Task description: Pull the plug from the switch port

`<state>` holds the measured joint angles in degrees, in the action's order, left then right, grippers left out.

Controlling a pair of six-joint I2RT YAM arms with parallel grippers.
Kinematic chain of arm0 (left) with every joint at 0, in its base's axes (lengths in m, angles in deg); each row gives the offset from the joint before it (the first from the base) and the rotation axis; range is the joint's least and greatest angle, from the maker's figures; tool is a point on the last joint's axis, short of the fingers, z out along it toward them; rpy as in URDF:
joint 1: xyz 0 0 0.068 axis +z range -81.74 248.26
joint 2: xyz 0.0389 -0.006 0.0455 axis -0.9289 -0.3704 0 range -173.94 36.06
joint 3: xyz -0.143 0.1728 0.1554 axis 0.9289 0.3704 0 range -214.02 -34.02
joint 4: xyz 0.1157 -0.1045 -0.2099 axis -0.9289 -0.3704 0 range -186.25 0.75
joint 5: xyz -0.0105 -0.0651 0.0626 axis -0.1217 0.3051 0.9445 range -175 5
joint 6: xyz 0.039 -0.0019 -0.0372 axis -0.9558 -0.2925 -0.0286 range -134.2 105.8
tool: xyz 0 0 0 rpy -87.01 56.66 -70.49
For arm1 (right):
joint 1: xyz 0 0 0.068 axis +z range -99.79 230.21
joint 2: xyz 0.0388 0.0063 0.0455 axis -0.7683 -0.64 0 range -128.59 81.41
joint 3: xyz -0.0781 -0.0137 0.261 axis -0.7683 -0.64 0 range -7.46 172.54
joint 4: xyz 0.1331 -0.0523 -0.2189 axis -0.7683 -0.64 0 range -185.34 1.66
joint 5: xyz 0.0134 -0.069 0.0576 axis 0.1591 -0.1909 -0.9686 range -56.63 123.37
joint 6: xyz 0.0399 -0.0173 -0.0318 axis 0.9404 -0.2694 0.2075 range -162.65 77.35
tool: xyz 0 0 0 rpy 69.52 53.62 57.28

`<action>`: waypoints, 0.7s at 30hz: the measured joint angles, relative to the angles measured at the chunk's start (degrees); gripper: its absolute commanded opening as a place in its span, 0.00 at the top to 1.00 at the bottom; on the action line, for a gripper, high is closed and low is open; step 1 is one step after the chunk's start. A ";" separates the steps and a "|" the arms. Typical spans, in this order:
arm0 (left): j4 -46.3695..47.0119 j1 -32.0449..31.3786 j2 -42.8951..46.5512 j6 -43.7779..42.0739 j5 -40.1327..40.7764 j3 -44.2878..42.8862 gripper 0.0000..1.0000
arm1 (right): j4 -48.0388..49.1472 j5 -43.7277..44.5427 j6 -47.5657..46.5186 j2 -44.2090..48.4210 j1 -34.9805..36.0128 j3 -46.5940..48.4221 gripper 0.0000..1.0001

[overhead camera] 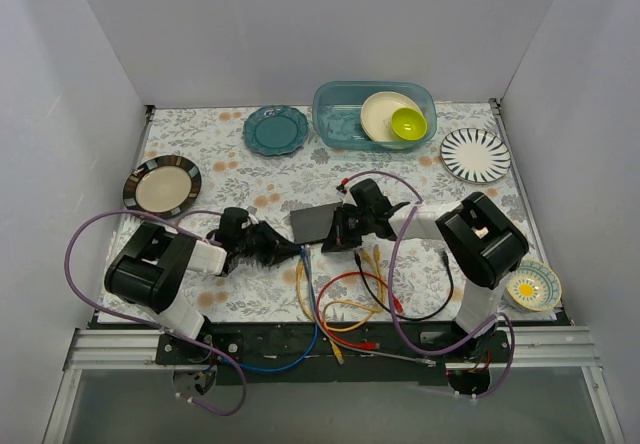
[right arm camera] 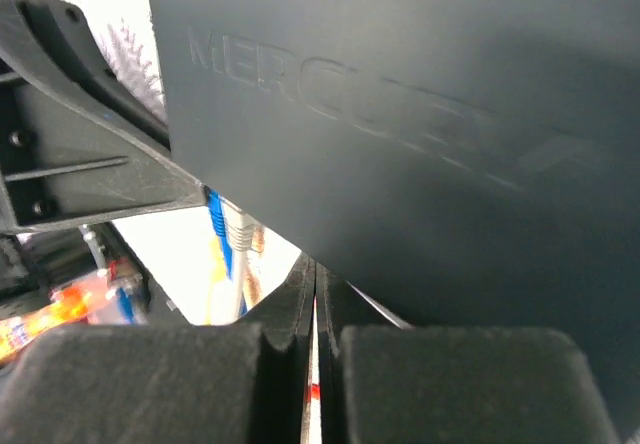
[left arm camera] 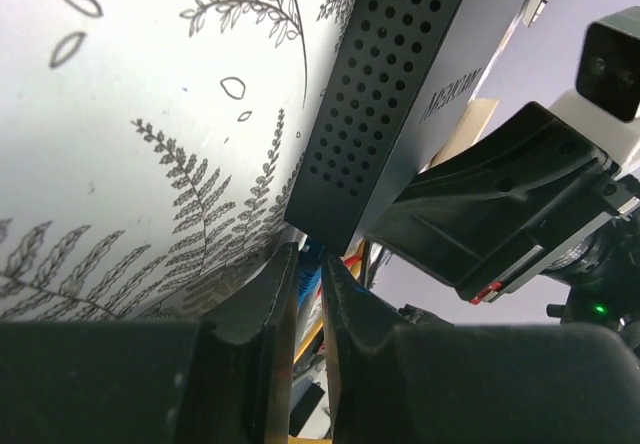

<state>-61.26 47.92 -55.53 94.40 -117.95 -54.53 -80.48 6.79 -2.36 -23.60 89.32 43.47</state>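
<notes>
The flat black switch (overhead camera: 315, 222) lies mid-table, with its perforated side (left arm camera: 385, 94) showing in the left wrist view. A blue plug (left arm camera: 309, 269) on a blue cable (overhead camera: 305, 294) meets the box's near edge, where the row of ports is; which switch port cannot be told. My left gripper (overhead camera: 290, 249) (left arm camera: 308, 254) is shut on that plug, its ribbed boot between the fingers. In the right wrist view a grey cable's pale plug (right arm camera: 238, 226) sits at the box's edge. My right gripper (overhead camera: 335, 236) (right arm camera: 315, 264) is shut and empty, its tips at the box's near edge.
Loose red, yellow and black cables (overhead camera: 360, 299) tangle in front of the switch. A teal plate (overhead camera: 276, 130), a blue tub (overhead camera: 345, 114) with a cream dish and a green bowl (overhead camera: 408, 123), a striped plate (overhead camera: 475, 154), a dark-rimmed plate (overhead camera: 161, 186) and a small yellow dish (overhead camera: 530, 286) ring the mat.
</notes>
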 measured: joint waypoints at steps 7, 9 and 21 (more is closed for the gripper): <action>-3.80 0.52 -0.72 -4.00 -0.72 -2.54 1.00 | -3.23 7.63 -3.76 7.39 -1.09 2.78 0.94; -4.09 0.70 -3.10 -4.79 -1.84 -4.81 1.00 | -5.90 8.46 -5.01 4.46 -2.10 10.27 0.97; -7.04 3.26 -16.79 -7.48 -6.99 -21.29 1.00 | -8.22 5.73 -5.66 -9.38 -8.13 22.71 0.99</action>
<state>-68.30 51.18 -72.32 86.93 -124.94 -75.82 -88.70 12.51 -8.02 -32.98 81.19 66.18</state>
